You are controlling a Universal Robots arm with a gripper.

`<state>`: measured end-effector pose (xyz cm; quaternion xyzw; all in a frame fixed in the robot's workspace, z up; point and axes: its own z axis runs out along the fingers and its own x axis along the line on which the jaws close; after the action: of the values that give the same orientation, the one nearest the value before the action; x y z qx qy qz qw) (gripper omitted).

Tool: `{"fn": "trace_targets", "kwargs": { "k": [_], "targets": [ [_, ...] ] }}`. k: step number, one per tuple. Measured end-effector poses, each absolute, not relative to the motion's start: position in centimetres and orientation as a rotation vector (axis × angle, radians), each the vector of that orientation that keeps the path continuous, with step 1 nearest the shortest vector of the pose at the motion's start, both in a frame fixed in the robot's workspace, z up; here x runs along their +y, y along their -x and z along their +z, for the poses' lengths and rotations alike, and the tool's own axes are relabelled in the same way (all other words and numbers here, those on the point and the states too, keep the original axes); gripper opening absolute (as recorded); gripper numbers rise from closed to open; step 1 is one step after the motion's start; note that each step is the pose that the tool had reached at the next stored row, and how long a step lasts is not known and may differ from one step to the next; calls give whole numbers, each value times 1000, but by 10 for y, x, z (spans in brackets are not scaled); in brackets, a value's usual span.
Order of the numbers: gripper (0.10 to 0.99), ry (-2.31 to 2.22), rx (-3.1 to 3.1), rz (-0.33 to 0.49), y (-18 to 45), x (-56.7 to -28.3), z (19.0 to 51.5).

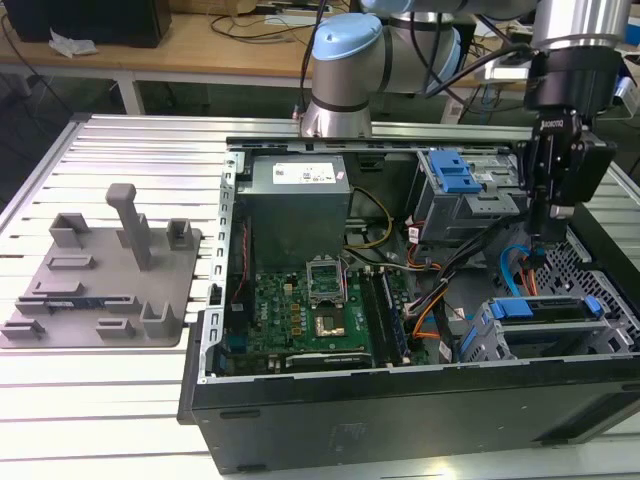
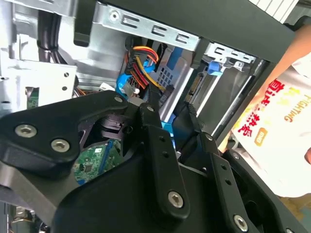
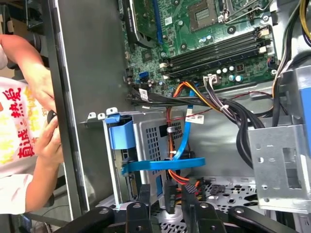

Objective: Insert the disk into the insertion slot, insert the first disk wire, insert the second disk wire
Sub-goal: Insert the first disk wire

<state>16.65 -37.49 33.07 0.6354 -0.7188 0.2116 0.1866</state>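
Black two-finger gripper (image 1: 556, 214) hovering above boxy grey perforated sheet-metal drive cage (image 1: 488, 342), jaws parted, grasping nothing; flat silver-grey disk in bright blue plastic frame (image 1: 545, 308) seated inside that cage, exterior view's right

The exterior view overlooks the whole computer case (image 1: 400, 425); both wrist views sit close, apparently sharing the insertion slot (image 3: 149, 141) (image 2: 167, 73).

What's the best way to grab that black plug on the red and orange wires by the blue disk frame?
Pinch the black plug across its narrow, hard body, not by the bendy red and orange wires coming out of it. Come down through the open side of the computer case, because the grey drive cage stands close beside the plug and blocks a sideways approach.
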Motion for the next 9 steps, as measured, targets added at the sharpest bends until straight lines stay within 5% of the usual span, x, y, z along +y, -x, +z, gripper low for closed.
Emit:
{"fn": "trace_targets", "kwargs": {
  "k": [9],
  "targets": [
    [384, -1789, -2038, 621, -167, -373, 327]
  ]
}}
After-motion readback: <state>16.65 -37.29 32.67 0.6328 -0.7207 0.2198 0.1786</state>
